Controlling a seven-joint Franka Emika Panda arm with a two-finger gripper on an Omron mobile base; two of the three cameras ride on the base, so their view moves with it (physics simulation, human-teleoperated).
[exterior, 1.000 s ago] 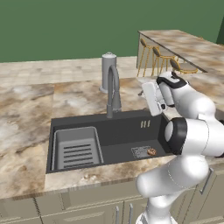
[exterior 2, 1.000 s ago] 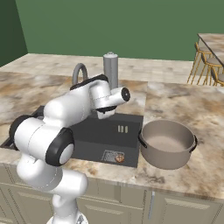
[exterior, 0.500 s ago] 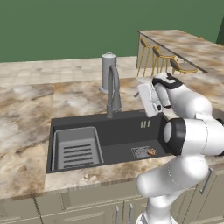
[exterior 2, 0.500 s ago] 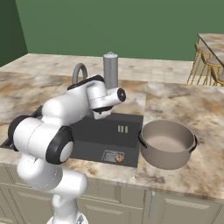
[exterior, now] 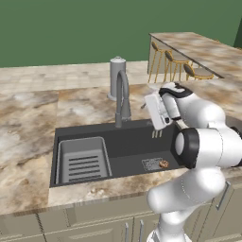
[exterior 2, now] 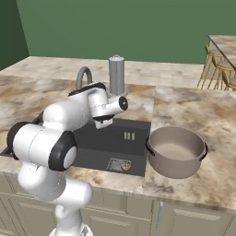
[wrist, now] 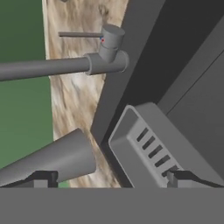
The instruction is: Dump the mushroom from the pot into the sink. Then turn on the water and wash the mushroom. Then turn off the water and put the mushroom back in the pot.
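Note:
The tiny brown-orange mushroom (exterior: 163,164) lies on the square drain grate (exterior: 152,164) at the right end of the dark sink (exterior: 127,144). The empty grey-brown pot (exterior 2: 177,150) stands on the counter to the right of the sink. My gripper (exterior: 151,109) hovers over the sink's back right part, level with the faucet (exterior: 122,99) and to its right. In the hand view the gripper (wrist: 111,179) is open with nothing between its tips, and the faucet's base (wrist: 109,59) and thin lever lie ahead. No water runs.
A grey ribbed tray (exterior: 82,158) fills the sink's left end. A thick grey cylinder with a domed top (exterior: 117,78) stands behind the faucet. Marble counter (exterior: 28,137) surrounds the sink, and bar stools (exterior: 177,64) stand by the far counter.
My hand has shifted a little to the left, toward the faucet. The gripper stays open, and the mushroom and pot have not moved.

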